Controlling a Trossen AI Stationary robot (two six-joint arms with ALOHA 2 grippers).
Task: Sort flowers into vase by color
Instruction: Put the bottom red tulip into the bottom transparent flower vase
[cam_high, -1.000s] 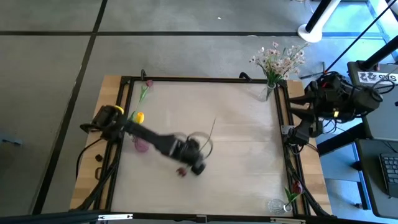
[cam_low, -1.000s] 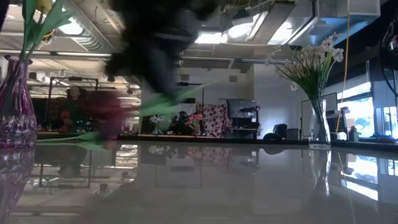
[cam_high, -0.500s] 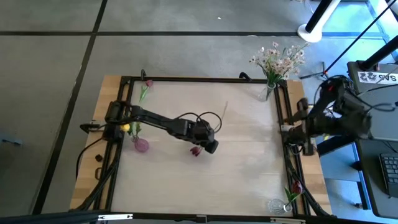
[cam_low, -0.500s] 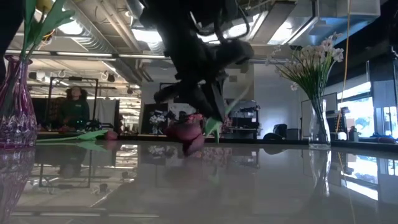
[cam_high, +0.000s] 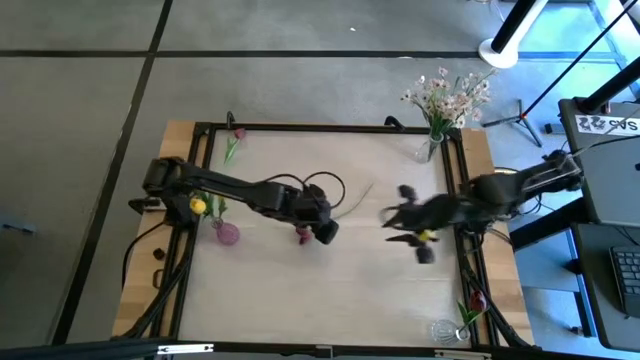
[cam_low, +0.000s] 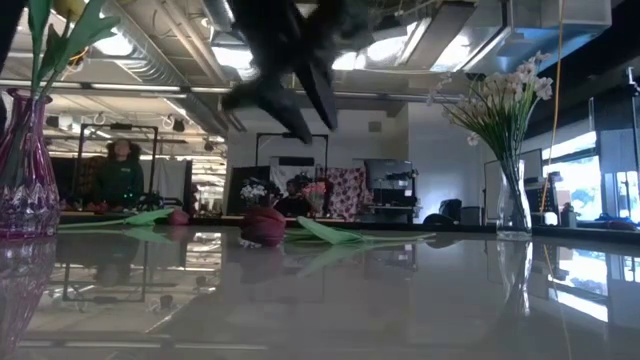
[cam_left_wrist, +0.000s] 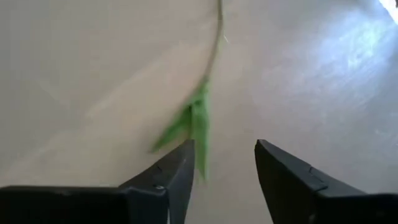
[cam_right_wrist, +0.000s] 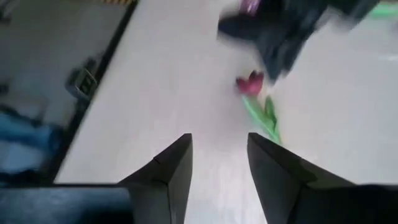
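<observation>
Tulip lying loose at mid-counter

Left end effector hovers released, jaws apart, over the dark red tulip lying flat on the glossy counter. Light, floppy and slick: its thin stem looks the safest hold, not the soft bloom. Right end effector, open and empty, reaches in from the right.

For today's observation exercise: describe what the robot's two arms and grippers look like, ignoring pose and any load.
Both arms are dark, jointed and slim. The left gripper and right gripper each end in two flat, black, wedge-shaped fingers. A thin black cable loops above the left arm; yellow marks show on the right arm.
</observation>
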